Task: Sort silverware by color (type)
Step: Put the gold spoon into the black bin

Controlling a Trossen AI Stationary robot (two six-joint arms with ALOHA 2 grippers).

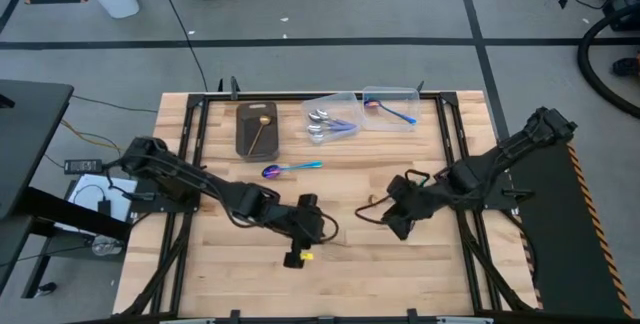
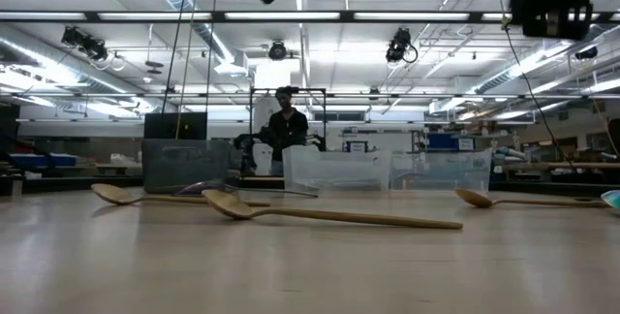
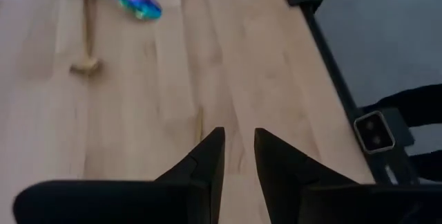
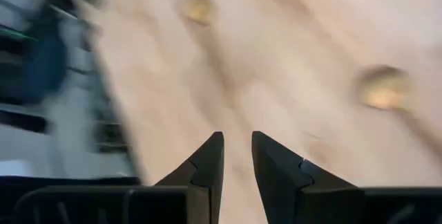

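From above, the left claw (image 1: pixel 305 220) and right claw (image 1: pixel 400 210) both hang over the middle of the table (image 1: pixel 440 264). One rainbow spoon (image 1: pixel 290 169) lies loose just beyond the left claw. The tray (image 1: pixel 243 142) at the far edge holds a gold spoon (image 1: pixel 258 134), and the two containers (image 1: pixel 345 101) beside it hold silver and rainbow pieces. The gold spoons left on the table barely show against the wood here, so a descent aimed from this view could miss them. The claws are also near each other, so reaching for neighbouring spoons risks a collision.

From table height, three gold spoons (image 2: pixel 329 215) lie flat, two overlapping in view at the left and one apart at the right. They are thin and sit low, so fingers could scrape the table or flick a spoon away. Both claws are cut off at the top edge. A person (image 2: pixel 286 125) stands far behind.

In the left wrist view, the left claw's fingers (image 3: pixel 207 158) are slightly parted and hold nothing. The rainbow spoon lies ahead, crossing or touching a gold handle, I cannot tell which. Lifting one may drag the other.

In the right wrist view, the right claw is likewise slightly parted and empty. Two gold bowls (image 4: pixel 383 89) lie ahead, their handles hard to make out.
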